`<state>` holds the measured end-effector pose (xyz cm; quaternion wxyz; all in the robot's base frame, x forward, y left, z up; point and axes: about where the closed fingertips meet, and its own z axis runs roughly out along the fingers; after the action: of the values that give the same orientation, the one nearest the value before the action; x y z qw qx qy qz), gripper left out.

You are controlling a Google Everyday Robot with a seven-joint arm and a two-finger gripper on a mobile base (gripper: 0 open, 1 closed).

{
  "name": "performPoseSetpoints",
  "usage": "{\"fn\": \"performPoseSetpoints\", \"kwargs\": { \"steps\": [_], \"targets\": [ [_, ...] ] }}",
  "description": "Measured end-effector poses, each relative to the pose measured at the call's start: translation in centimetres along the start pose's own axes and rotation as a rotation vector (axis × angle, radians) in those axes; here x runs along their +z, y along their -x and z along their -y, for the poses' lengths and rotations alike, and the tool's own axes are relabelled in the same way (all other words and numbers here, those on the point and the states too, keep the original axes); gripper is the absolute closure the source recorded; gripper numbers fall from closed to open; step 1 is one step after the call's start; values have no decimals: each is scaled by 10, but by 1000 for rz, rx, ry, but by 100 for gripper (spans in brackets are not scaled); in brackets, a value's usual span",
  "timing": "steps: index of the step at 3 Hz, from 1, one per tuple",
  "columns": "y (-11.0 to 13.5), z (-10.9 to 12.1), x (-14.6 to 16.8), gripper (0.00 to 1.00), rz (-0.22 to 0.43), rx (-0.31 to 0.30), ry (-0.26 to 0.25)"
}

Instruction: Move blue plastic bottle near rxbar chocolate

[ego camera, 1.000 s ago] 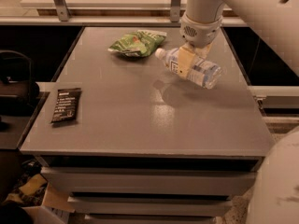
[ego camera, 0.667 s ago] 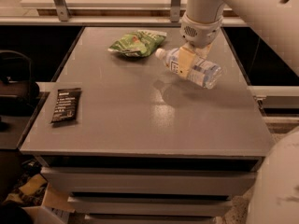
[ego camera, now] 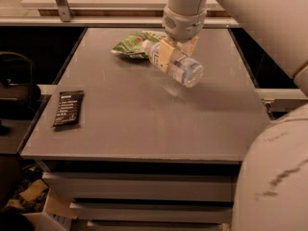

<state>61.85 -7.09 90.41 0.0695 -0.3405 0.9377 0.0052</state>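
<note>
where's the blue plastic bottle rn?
Camera view: the blue plastic bottle is tilted in the gripper, just above the table at far centre, right of the green snack bag; the rxbar chocolate lies near the left edge.

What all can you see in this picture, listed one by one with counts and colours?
blue plastic bottle: one, clear with a pale label, held tilted over the far middle of the table, cap end toward the green bag.
rxbar chocolate: one, black, lying flat near the table's left edge.
green snack bag: one, green, far part of the table, left of the bottle.
table: one, grey, centre of view.
cardboard box: one, tan, on the floor at lower left.
gripper: one, tan fingers shut on the bottle, above the far middle of the table.
robot arm: one, white, reaching in from the upper right.
</note>
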Motion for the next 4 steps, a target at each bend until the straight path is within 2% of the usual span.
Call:
{"fn": "performPoseSetpoints", "kwargs": {
  "steps": [1,2,3,4],
  "targets": [
    [24,-31,2,100,-9,66,34],
    [46,-72,9,100,-23,105,88],
    [62,-109,14,100,-35,110,89],
    [72,-136,16,100,-37,103,39]
  ]
}}
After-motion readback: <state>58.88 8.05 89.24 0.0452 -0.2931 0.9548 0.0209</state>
